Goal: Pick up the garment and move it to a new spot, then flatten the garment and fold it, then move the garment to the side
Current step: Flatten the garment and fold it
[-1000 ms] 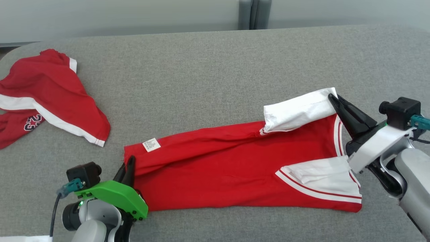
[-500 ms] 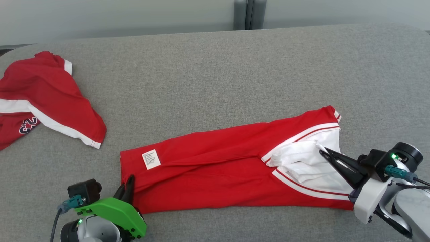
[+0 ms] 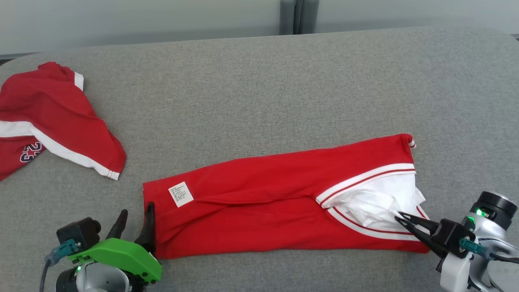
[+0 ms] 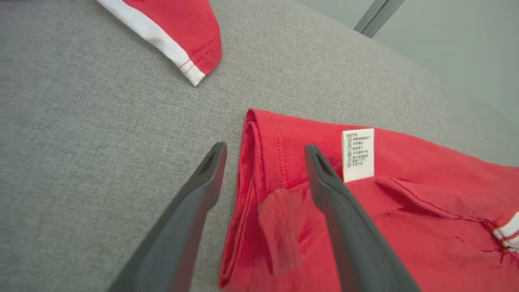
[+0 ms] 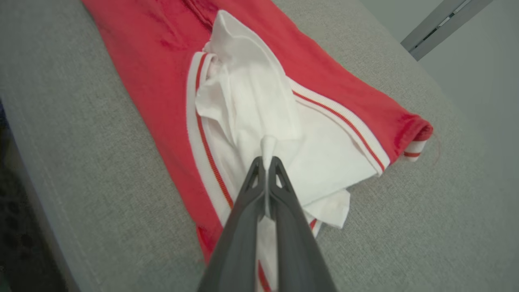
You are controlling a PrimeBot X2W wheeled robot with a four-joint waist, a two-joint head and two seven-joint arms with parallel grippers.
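Head high; wrists low, sharing garment [image 3: 263, 202].

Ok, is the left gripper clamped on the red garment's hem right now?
No: the left gripper stands open, one finger over the garment, the other over the grey surface beside it.

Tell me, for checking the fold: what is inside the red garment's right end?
Bunched white fabric shows inside the red garment, pinched by the right gripper. Its extent beneath the red layer is covered.
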